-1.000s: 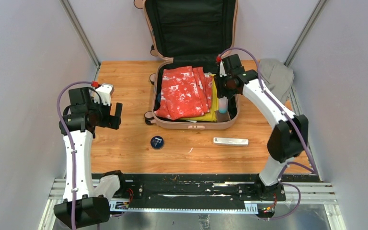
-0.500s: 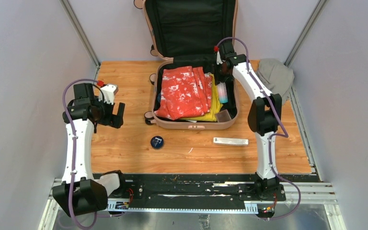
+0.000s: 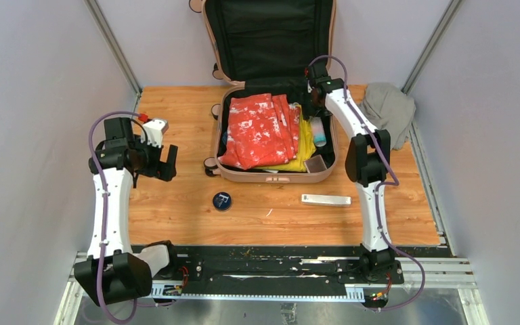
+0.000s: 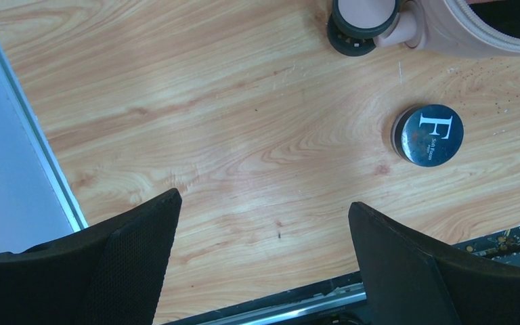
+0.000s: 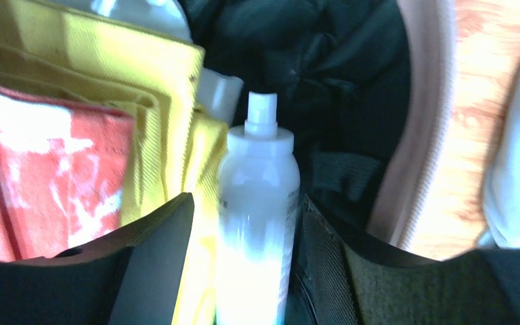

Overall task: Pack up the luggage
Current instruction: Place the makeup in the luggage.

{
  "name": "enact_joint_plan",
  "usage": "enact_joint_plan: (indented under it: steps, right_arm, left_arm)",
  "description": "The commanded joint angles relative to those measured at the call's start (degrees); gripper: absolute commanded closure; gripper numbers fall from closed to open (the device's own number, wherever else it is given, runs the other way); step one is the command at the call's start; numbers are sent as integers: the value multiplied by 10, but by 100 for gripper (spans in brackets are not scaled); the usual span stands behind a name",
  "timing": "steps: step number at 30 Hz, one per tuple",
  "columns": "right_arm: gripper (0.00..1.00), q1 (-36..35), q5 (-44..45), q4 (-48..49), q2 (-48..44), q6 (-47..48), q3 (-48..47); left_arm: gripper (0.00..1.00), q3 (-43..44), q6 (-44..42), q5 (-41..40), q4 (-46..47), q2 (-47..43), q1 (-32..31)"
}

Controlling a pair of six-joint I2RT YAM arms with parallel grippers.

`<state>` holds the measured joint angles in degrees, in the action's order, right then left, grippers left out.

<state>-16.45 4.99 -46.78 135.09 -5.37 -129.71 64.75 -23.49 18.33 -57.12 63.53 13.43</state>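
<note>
You are working in a booth with plain pale walls (image 3: 34, 101) on the left, right and far sides and slim metal posts (image 3: 112, 47) in the far corners. The table (image 3: 176, 115) is light wood with a clear grain. Its near edge meets a black rail (image 3: 271, 271) where both arms are bolted.

The suitcase (image 3: 275, 177) lies open at the far middle of the table, pale pink shell down. Its black-lined lid (image 3: 271, 34) stands up against the far wall. The left wrist view shows one black wheel (image 4: 362, 20) at its near left corner. Inside, a folded red and white cloth (image 3: 261, 128) fills the left and middle. It lies on a yellow cloth (image 3: 305, 147) that peeks out on the right. A grey cloth bundle (image 3: 387, 105) sits on the table near the suitcase, at the far right corner.

Your left jaws hang over bare wood at the left of the table, apart from the suitcase. They are spread wide, with nothing between the two black fingers (image 4: 128, 264).

Your right jaws are at the far right corner of the suitcase. They stand apart, and a pale bottle (image 5: 257, 196) shows between them. There is a gap on one side; on the other you cannot tell whether the finger touches it. From above, the bottle lies flat along the suitcase's right wall, beside the yellow cloth.

A white flat strip (image 3: 326, 199) lies on the table on the near side of the suitcase. A round dark tin (image 4: 428, 134) with a white letter F on its lid rests on the wood near the wheel. A small brown thing (image 3: 316, 163) sits inside the suitcase's near right corner.
</note>
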Motion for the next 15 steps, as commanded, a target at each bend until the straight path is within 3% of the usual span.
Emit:
enact_joint_plan:
  steps: [1,11,15]
  right_arm:
    - [35,17,52,26,-87,-24,43]
    - [23,32,20,73,-240,-60,189]
    - [17,32,-23,82,-365,-90,321]
  left_arm:
    - [0,-9,9,13,-1,-24,4]
    - [0,-10,21,8,-3,-60,4]
    - [0,-9,21,7,-4,-71,3]
